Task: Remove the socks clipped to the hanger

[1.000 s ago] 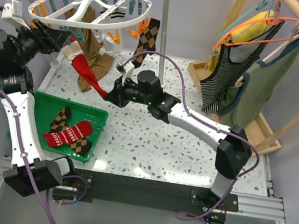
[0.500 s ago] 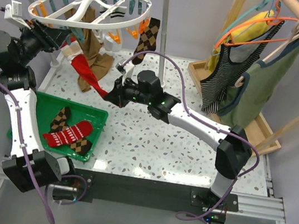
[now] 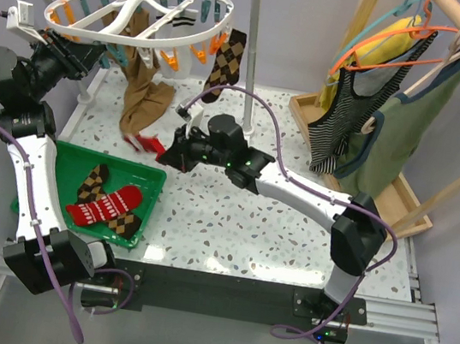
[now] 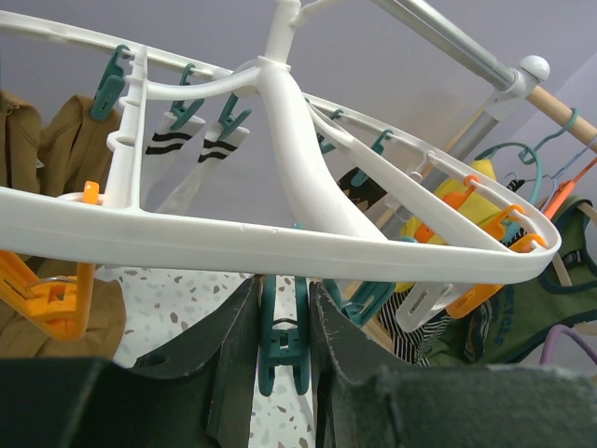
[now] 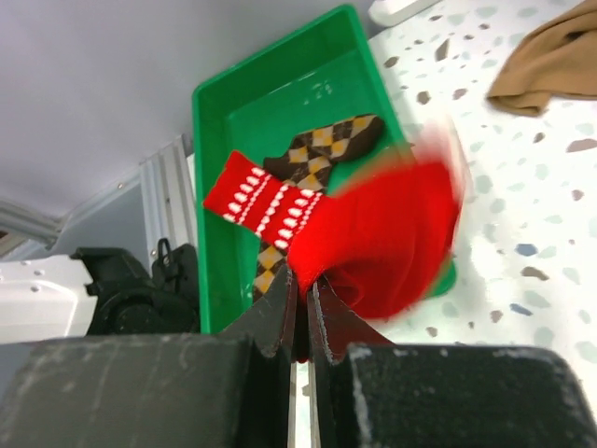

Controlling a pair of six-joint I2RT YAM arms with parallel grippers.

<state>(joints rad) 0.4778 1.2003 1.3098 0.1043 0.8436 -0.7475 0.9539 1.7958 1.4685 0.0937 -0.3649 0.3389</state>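
The right gripper (image 5: 303,285) pinches the red sock (image 5: 382,229), bunched just beyond its tips near the tray (image 5: 207,168). The left gripper (image 4: 283,313) clamps a teal clip (image 4: 282,350) under the hanger (image 4: 280,247).

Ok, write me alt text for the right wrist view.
The right pincer is shut on a motion-blurred red sock above the speckled table. Behind it, a green tray holds a red-and-white patterned sock and a brown argyle sock; tan fabric lies at the top right.
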